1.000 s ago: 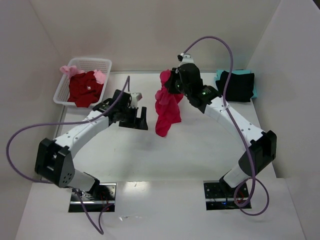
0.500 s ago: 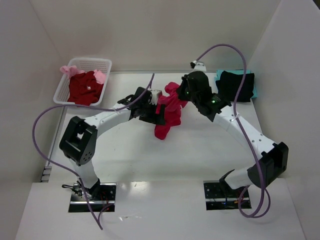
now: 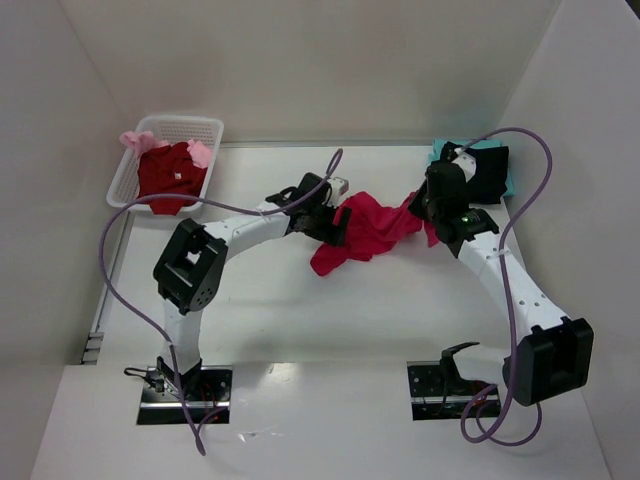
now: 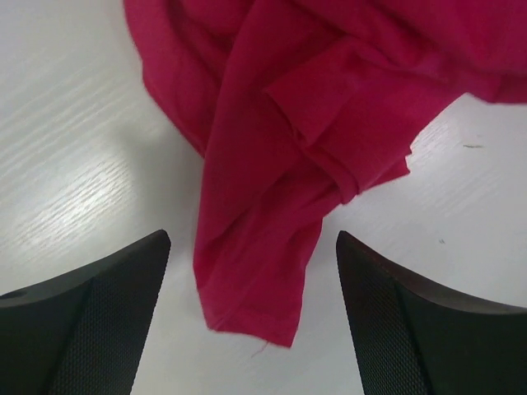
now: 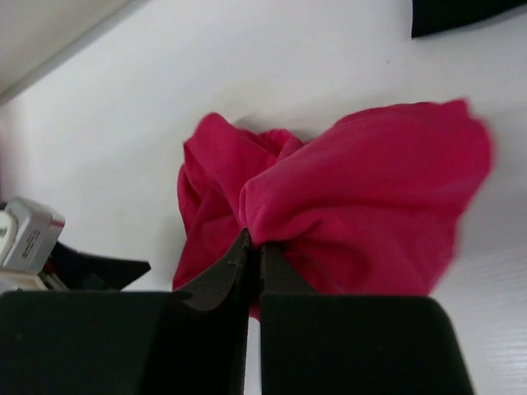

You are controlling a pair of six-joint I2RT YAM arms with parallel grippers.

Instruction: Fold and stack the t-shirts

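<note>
**Desk:** Where is the crimson-pink t-shirt (image 3: 365,232) seen?

**Photographer:** It is seen well to the right of the white basket (image 3: 190,119), on the same table (image 3: 260,320), drawn out in a crumpled band between the two grippers. One bunched fold is pinched in the right gripper (image 5: 254,247), whose jaws are closed tight on the cloth.

**Desk:** And the left gripper (image 4: 251,239)?

**Photographer:** Its jaws are held wide, set either side of a lower corner of the shirt lying on the table; nothing is gripped by them.

**Desk:** What else is shown?

**Photographer:** A dark red tee (image 3: 168,178) and a pale pink one (image 3: 140,140) are left in the basket; far to the basket's right, a black tee (image 3: 478,172) is laid on a teal one (image 3: 438,152).

**Desk:** What could be spoiled from here?

**Photographer:** Judged from these views, the wrong part could be caught: several layers are bunched between the open jaws, so a fold rather than a single hem may be taken, and the shirt would be spread twisted. If the cloth is pulled taut, the small pinch on the right could be slipped out of, and the shirt dropped in a heap.
</note>
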